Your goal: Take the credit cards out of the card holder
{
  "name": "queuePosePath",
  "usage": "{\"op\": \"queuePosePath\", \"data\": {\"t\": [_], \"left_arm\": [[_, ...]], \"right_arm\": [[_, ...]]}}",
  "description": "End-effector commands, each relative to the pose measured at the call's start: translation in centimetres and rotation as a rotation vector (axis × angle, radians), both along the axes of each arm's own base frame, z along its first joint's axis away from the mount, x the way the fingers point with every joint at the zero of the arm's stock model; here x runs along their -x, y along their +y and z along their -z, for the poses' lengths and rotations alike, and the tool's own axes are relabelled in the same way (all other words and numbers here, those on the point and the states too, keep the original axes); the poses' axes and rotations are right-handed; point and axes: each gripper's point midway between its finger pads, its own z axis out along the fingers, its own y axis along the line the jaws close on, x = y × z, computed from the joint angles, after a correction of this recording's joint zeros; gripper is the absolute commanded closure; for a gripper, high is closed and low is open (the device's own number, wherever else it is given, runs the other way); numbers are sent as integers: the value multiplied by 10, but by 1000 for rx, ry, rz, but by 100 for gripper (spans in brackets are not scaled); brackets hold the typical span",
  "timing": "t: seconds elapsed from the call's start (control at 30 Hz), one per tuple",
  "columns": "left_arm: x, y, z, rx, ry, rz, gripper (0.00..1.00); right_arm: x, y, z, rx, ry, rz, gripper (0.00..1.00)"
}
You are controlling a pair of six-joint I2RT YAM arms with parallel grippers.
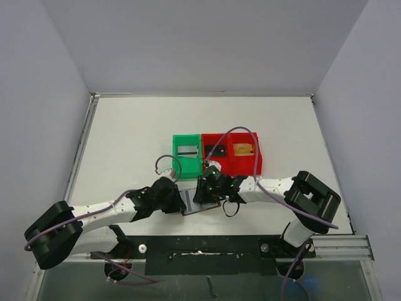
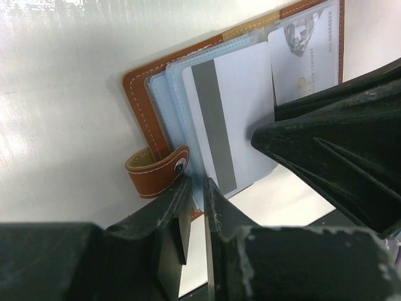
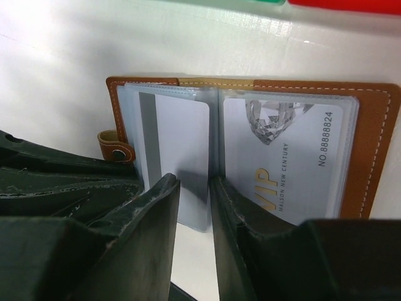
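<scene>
Card holder (image 1: 191, 202) lies open and flat on the white table (image 1: 125, 144), near-middle, just near of the green bin (image 1: 177, 169) and red bin (image 1: 219, 168). Both grippers meet over it.

Brown leather w/ pale stitching, clear sleeves inside. Snap tab (image 2: 156, 169) curls off the left edge. Left leaf holds a white card w/ grey mag stripe (image 3: 178, 132); its near end sticks out past the holder's near edge. Right leaf holds a pale VIP card (image 3: 282, 157) w/ diamond print, gold lettering and a no. along the right side, fully in its sleeve.

L gripper (image 2: 195, 194) is at the holder's near-left corner, beside the snap tab. Its fingers are down to a thin slit and the pale blue sleeve edges run into that slit. One finger touches the tab. Can't tell if the pads actually pinch the sleeves.

R gripper (image 3: 194, 188) comes in from the right and sits over the near edge at the fold between the leaves. Fingers are narrow but apart. The striped card's near end shows in the gap, lying flat across it and wider than it, so nothing looks clamped.
</scene>
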Motion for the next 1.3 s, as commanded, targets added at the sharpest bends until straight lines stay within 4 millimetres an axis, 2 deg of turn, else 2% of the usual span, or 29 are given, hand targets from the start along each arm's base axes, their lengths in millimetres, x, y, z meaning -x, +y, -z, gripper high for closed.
{"op": "queuePosePath", "data": {"t": [0.0,0.3,0.63,0.77,0.97,1.13,1.27], "left_arm": [[0,13,14,-79,2,-4,86],[-2,9,15,-77,4,4,88],[-2,13,14,-93,2,3,88],[-2,9,11,-76,-4,11,88],[-3,7,7,-63,-10,15,88],[-2,8,7,-64,-11,14,88],[-2,8,6,-60,-14,12,89]], "right_arm": [[-4,-1,-12,-7,-33,15,71],[2,14,-19,-135,-8,-32,75],[1,8,-36,-305,-3,-4,78],[3,10,-45,-371,3,-40,83],[0,8,-37,-360,31,-24,87],[-2,5,-37,-365,26,-10,99],[-3,-2,-41,-372,12,7,100]]}}
